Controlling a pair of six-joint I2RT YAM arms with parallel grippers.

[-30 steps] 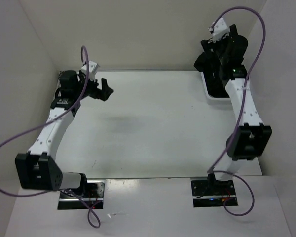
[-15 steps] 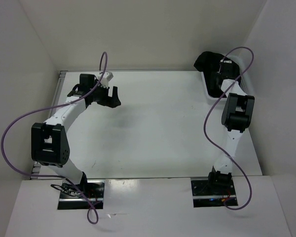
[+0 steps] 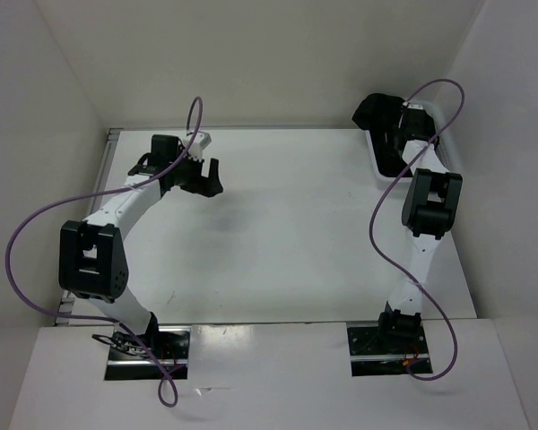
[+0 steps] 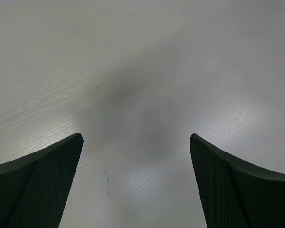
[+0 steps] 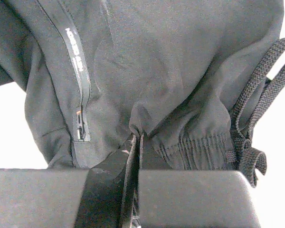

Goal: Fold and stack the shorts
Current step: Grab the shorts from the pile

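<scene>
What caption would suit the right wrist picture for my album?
Right fingers shut on a fold of the black shorts, between zip and drawstring.

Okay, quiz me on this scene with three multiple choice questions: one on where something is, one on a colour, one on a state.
1. Where on the table are the shorts?
A. middle
B. far right corner
C. near left edge

2. What colour are the cables on the arms?
A. green
B. orange
C. purple

3. How is the right pincer?
A. shut on a fold of the shorts
B. open over bare table
C. out of every view

Answers: B, the top view shows the black cloth at the far right. C, both cables are purple. A, the right wrist view shows cloth pinched between closed jaws.
</scene>
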